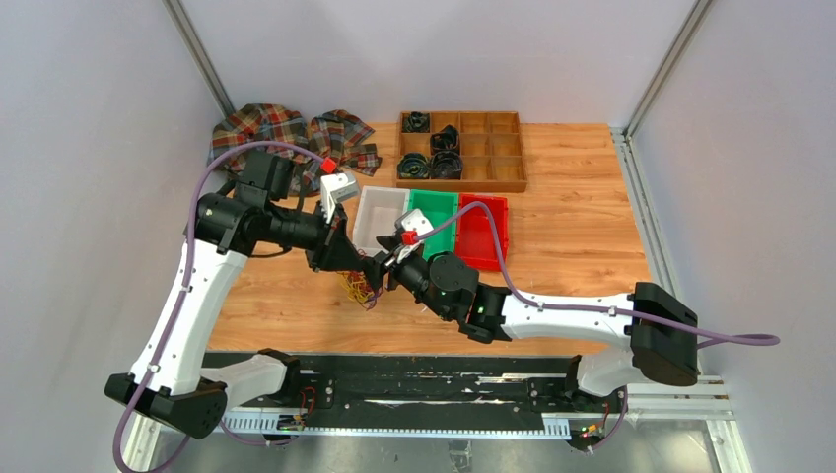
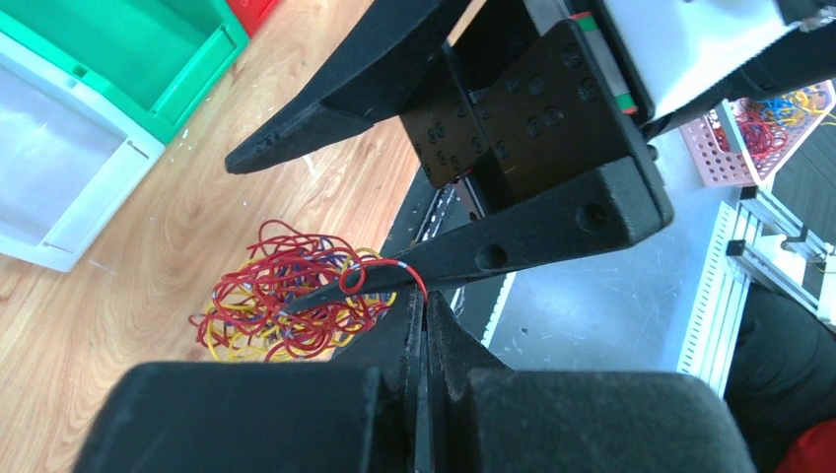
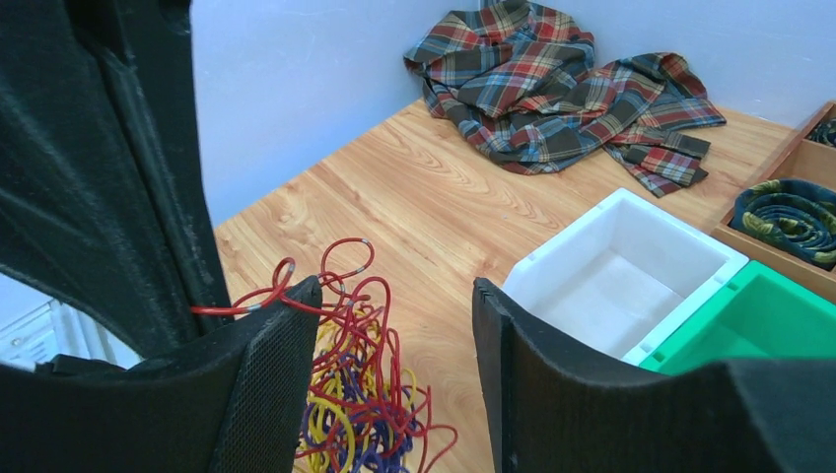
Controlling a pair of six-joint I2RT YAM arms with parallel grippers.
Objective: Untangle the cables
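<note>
Wooden desk (image 1: 582, 197) carried cloth, tray and bins. Plaid cloth (image 1: 286, 133) was bunched at the far left corner. Wooden tray (image 1: 463, 185) sat at the far edge, black coiled bands (image 1: 444, 163) in its left compartments. White bin (image 1: 367, 212), green bin (image 1: 439, 202) and red bin (image 1: 483, 232) stood side by side mid-desk, in front of the tray. Both arms met left of centre, toward the near edge. Right tool (image 3: 394, 291) was spread, nothing between its fingers, a red strand lying over one fingertip. Left tool (image 2: 424, 305) was pressed together, pinching that red strand. Cables (image 2: 276, 296) hung in a red, yellow and purple-blue tangle above the desk, below the tools.
</note>
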